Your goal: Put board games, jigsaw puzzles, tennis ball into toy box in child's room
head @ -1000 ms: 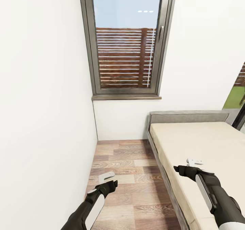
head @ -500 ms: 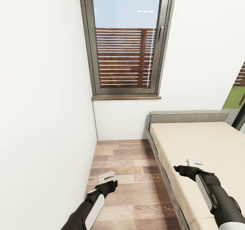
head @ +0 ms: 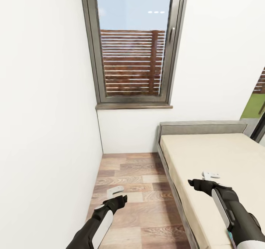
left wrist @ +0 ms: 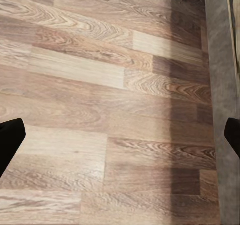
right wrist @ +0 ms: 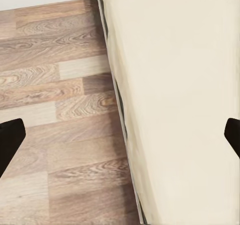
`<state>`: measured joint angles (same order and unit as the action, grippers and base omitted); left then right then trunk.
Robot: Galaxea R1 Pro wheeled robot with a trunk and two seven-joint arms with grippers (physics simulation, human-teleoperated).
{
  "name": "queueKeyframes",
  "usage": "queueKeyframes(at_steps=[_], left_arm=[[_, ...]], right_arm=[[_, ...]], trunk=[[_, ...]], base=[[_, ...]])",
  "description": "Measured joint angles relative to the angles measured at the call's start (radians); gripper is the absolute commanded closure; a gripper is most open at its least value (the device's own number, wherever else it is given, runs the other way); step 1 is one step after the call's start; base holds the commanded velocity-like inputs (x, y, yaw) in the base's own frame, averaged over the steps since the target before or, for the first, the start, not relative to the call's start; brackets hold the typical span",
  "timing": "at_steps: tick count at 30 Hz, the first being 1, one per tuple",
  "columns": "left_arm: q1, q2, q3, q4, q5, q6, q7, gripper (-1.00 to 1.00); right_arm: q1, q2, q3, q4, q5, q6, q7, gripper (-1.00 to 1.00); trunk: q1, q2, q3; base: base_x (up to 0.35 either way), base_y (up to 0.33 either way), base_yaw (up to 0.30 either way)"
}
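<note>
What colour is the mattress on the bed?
Plain cream mattress, on a grey bed frame; clearest in the head view.

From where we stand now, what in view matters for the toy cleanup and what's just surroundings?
Matters for the job:
- bed, a sliver of a board game showing on its near end, beside the right forearm
- left gripper, jaws open, holding nothing
- right gripper, jaws open, holding nothing

Just surroundings:
- window
- wooden floor
- white wall
</note>
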<state>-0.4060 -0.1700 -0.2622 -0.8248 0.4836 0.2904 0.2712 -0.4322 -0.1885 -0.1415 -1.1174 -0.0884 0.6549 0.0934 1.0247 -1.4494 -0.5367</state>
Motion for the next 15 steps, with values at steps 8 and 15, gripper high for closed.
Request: queueKeyframes(at_steps=[8,15], left_arm=[[0.0,0.0,0.0,0.001,0.0,0.0,-0.001,-1.0],[0.0,0.0,0.0,0.0,0.0,0.0,-0.001,-1.0]], right_arm=[[0.0,0.0,0.0,0.0,0.0,0.0,0.0,-1.0],[0.0,0.0,0.0,0.0,0.0,0.0,0.0,-1.0]], trunk=[[0.0,0.0,0.0],[0.0,0.0,0.0]], base=[[0.099,-0.081,0.0],[0.035,-0.028,0.0]])
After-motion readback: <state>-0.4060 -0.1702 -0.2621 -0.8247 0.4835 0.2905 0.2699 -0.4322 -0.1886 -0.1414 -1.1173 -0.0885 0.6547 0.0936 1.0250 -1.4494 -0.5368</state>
